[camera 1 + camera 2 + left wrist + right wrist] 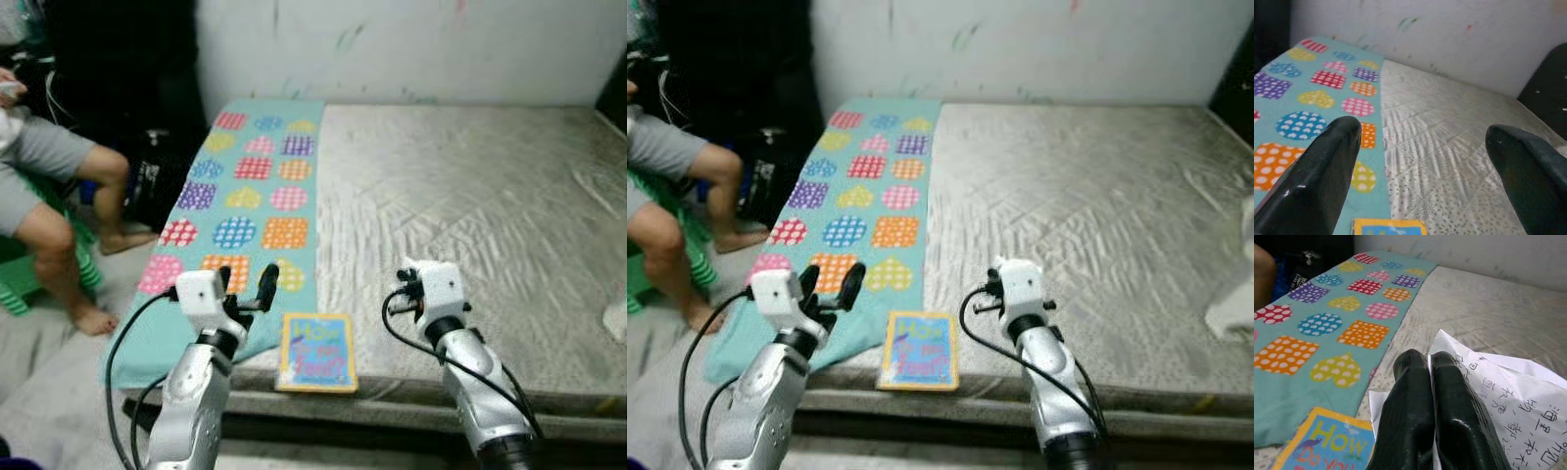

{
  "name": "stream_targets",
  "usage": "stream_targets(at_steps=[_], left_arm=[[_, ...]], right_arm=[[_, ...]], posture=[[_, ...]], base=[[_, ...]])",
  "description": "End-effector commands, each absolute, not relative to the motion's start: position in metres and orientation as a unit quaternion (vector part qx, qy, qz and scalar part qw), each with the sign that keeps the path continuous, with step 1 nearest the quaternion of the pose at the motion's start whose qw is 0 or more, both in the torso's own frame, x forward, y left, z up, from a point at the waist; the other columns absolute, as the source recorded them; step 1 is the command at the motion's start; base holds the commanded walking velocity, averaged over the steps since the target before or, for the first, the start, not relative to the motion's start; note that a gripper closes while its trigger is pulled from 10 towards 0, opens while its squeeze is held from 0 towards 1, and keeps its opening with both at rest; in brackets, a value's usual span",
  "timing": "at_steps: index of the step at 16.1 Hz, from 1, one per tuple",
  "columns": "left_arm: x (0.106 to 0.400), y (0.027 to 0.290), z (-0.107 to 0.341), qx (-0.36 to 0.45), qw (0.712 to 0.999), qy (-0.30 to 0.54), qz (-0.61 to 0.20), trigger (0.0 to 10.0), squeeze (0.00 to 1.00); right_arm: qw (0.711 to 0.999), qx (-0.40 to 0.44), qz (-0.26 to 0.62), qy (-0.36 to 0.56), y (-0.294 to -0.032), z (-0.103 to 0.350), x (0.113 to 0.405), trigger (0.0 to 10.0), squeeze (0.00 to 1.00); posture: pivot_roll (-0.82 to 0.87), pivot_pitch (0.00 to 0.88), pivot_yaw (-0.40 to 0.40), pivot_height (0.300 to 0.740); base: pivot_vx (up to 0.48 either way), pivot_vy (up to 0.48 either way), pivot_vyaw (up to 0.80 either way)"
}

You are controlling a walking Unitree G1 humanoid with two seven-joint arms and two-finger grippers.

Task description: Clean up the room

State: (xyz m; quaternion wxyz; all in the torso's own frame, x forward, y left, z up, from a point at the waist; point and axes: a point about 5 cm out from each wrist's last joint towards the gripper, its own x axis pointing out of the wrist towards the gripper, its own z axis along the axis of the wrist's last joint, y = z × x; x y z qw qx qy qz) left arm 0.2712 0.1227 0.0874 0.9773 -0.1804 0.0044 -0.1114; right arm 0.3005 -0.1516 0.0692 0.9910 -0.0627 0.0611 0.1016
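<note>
The seated person (49, 186) is cut off above the lap, the book (1327, 445) runs off the frame, and the paper's (1508, 396) handwriting stays only partly readable.

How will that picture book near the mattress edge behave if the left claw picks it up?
The book lies flat and thin, so probably light but hard to get fingers under. Its cover looks glossy, possibly slippery. Sliding it over the mattress edge may help the open left claw.

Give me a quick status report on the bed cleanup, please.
Left gripper open, over the teal blanket. Right gripper shut on a written paper sheet. Picture book at the mattress edge. Person seated left.
</note>
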Motion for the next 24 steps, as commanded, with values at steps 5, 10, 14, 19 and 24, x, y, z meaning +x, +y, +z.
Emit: stream_targets(at_steps=[5, 10, 14, 19, 24], left_arm=[[0.2712, 0.1249, 0.0892, -0.190, 0.977, 0.001, -0.101, 10.0, 0.00], [0.2722, 0.1272, 0.0910, -0.177, 0.980, -0.009, -0.093, 10.0, 0.00], [0.2736, 0.1260, 0.0909, -0.176, 0.980, -0.008, -0.094, 10.0, 0.00], [0.2748, 0.1255, 0.0904, -0.171, 0.981, -0.009, -0.091, 10.0, 0.00], [0.2750, 0.1252, 0.0915, -0.168, 0.981, -0.012, -0.092, 10.0, 0.00]], right_arm=[[0.988, -0.058, 0.129, 0.053, -0.1372, 0.0732, 0.3028, 10.0, 0.00], [0.987, -0.062, 0.136, 0.059, -0.1355, 0.0703, 0.3017, 10.0, 0.00], [0.984, -0.075, 0.153, 0.055, -0.1342, 0.0703, 0.3005, 10.0, 0.00], [0.983, -0.079, 0.159, 0.052, -0.1333, 0.0713, 0.3019, 10.0, 0.00], [0.982, -0.079, 0.166, 0.053, -0.1312, 0.0702, 0.3009, 10.0, 0.00]], posture=[[0.02, 0.040, 0.027, 0.740], [0.02, 0.036, 0.030, 0.740], [0.01, 0.031, 0.028, 0.740], [0.02, 0.028, 0.024, 0.740], [0.01, 0.029, 0.025, 0.740]], base=[[0.000, 0.480, 0.00], [0.000, 0.364, 0.00], [0.000, 0.000, 0.00], [0.000, 0.000, 0.64], [0.000, 0.000, 0.80]])
